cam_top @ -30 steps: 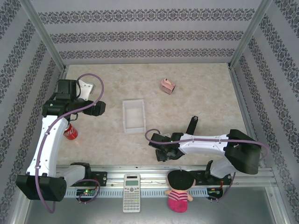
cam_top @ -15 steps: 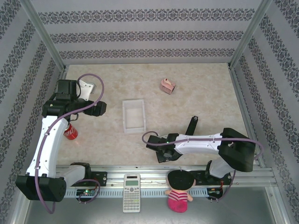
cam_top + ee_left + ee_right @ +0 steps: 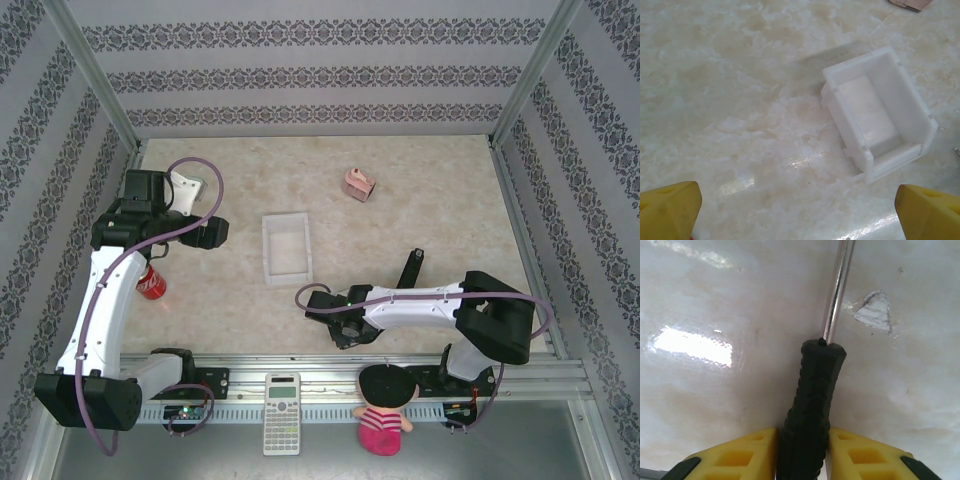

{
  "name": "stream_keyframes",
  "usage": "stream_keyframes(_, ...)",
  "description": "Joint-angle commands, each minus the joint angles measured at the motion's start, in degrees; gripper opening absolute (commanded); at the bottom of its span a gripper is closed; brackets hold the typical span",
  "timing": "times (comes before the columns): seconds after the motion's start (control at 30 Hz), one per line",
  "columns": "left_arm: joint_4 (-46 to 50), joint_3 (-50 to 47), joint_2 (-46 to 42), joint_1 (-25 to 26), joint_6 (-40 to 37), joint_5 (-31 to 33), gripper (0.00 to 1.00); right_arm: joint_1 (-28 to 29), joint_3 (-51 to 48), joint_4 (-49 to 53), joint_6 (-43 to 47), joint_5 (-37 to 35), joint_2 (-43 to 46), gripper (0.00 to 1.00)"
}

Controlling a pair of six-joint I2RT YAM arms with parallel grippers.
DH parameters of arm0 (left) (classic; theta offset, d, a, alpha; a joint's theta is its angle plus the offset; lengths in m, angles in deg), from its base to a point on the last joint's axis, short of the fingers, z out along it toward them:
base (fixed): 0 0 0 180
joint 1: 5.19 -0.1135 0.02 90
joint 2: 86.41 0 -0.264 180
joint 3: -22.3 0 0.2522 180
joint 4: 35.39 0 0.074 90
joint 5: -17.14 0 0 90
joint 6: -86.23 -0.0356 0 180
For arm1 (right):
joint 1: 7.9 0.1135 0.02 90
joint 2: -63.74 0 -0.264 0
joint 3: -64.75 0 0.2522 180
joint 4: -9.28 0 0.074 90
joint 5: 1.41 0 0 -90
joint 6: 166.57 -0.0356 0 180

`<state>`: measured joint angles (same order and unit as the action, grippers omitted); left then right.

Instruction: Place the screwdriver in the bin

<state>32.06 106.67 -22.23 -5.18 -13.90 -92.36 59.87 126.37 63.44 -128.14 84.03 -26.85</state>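
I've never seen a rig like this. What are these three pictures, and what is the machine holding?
These are two robot arms bolted at the near edge of a table. The wide picture looks down from above. The other two come from a small camera on each wrist, so yellow fingers show at the bottom. On the table are an empty white bin, a pink box and a red can. A calculator and a doll sit by the rail. The right gripper is clamped on a black-handled screwdriver. The left gripper is open.
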Motion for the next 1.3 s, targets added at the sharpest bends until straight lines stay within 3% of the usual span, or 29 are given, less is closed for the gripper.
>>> stream_keyframes(0.0,1.34,0.18,0.26,0.6,-1.57,-1.28,0.99,-0.14,-1.16,-0.41,1.02,-0.98,-0.48,0.29)
stream_keyframes(0.33,2.22,0.85,0.1,0.87,-1.81,-2.21,0.99,-3.15,-4.3,-1.77,1.8,-1.24,4.34,0.18)
stream_keyframes(0.7,2.13,-0.41,-0.9,0.96,-2.01,-4.39,0.99,-7.83,-4.81,0.48,5.18,-1.17,14.06,0.17)
stream_keyframes(0.9,3.06,-0.75,-0.81,1.13,-1.45,-1.28,0.99,-11.22,-2.7,1.87,7.9,-1.24,19.07,0.17)
stream_keyframes(1.27,11.52,-2.31,-4.42,2.23,-10.56,-12.7,0.99,-14.13,13.0,4.98,15.48,1.59,13.13,0.17)
